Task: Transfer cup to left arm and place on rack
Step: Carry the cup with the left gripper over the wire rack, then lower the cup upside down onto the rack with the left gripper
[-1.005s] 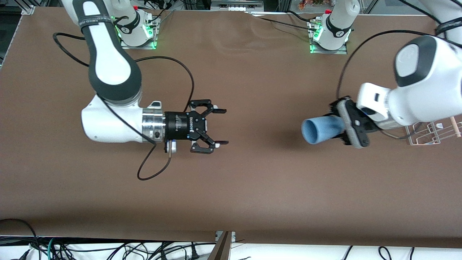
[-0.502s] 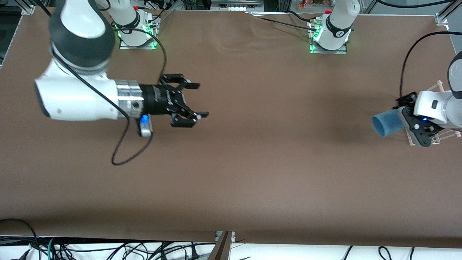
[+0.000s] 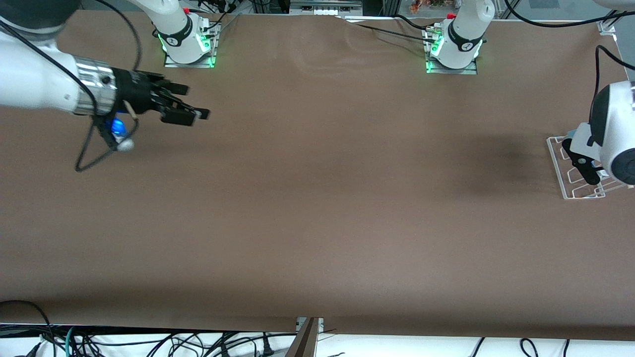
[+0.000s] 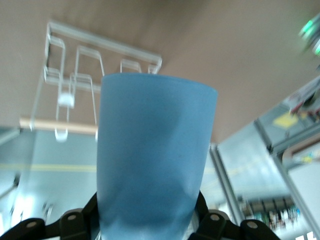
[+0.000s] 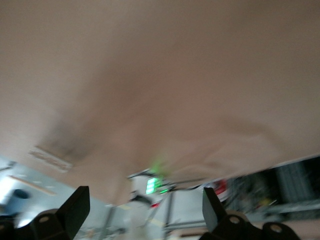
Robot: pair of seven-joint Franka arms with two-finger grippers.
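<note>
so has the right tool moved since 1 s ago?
Yes. The right tool has pulled away from the table's middle toward the right arm's end, now level with the right arm's base, fingers open and empty.

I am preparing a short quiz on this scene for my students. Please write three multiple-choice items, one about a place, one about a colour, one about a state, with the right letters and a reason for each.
1. Where is the left gripper?
A. over the rack
B. over the table's middle
C. beside the right arm's base

2. What colour is the cup?
A. red
B. light blue
C. green

3. What state is the right gripper in?
A. shut on the cup
B. shut on a cable
C. open, holding nothing

Answers:
1 A: the front view shows it above the rack at the left arm's end of the table.
2 B: the left wrist view shows a light-blue cup between the left gripper's fingers.
3 C: the right wrist view shows its fingers apart with nothing between them.
</note>
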